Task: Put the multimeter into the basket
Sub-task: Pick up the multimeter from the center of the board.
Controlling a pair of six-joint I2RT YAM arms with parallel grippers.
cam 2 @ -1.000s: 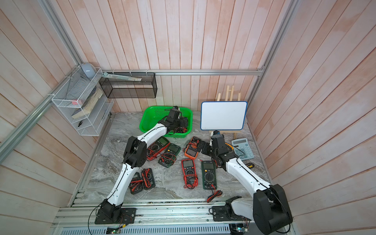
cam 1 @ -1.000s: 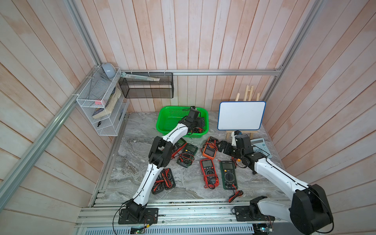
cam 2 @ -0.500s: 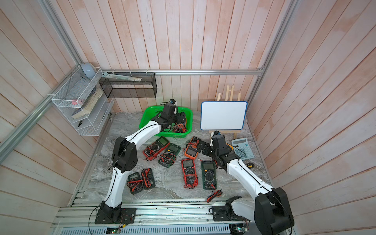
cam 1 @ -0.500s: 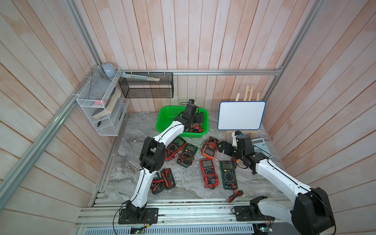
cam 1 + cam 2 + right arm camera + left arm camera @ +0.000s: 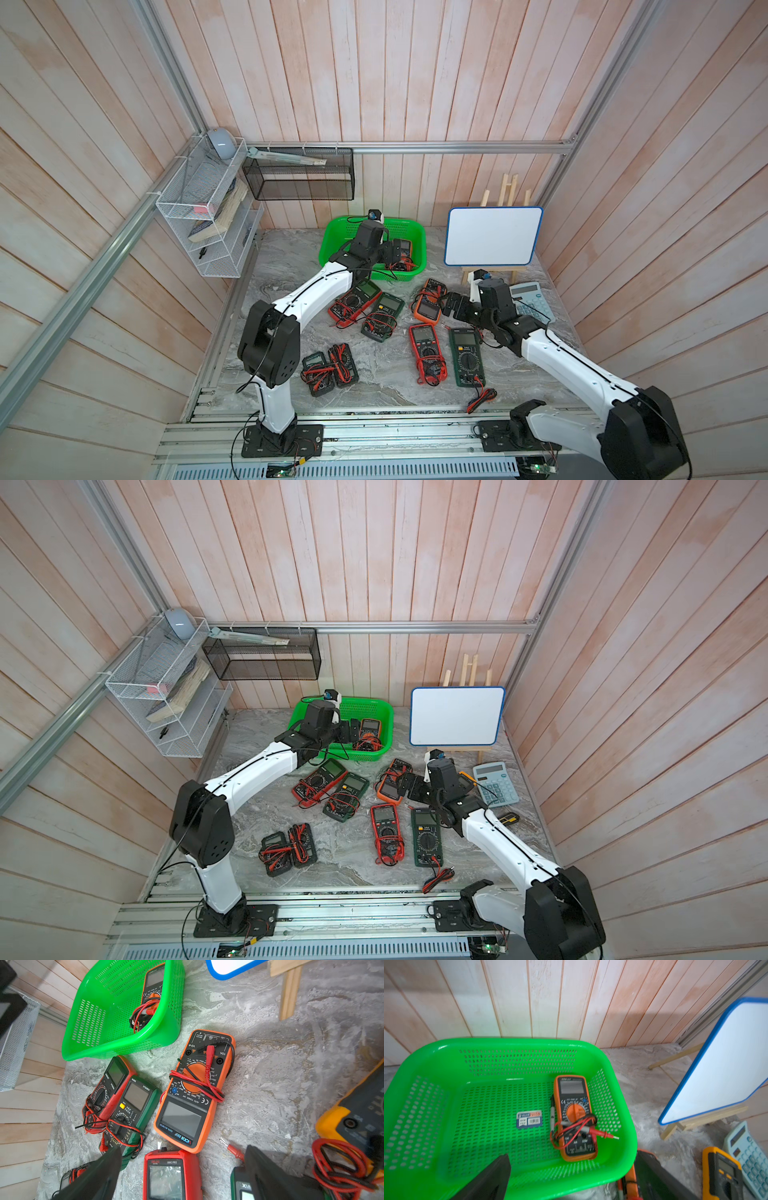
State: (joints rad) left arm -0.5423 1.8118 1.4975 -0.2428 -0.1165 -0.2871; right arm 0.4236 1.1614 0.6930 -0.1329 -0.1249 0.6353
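The green basket [image 5: 332, 245] stands at the back of the table. An orange multimeter [image 5: 575, 1115] wrapped in red and black leads lies flat inside it on the side nearest the whiteboard, touched by neither arm. My left gripper [image 5: 572, 1156] hangs open and empty over the basket's near wall, seen in a top view [image 5: 390, 251]. My right gripper [image 5: 182, 1148] is open and empty above the table, just right of a second orange multimeter [image 5: 193, 1093], which in a top view [image 5: 428, 301] lies in front of the basket's right end.
More multimeters lie on the marble: a red one [image 5: 424, 345], a dark green one [image 5: 466, 355], a red and green pair [image 5: 365, 305], and two small black ones [image 5: 328, 368]. A whiteboard on an easel [image 5: 492, 237], a calculator [image 5: 532, 301] and a yellow meter [image 5: 361, 1109] stand at the right.
The left arm's elbow has swung left and toward the front while its open gripper stays over the basket. The right arm has hardly moved.
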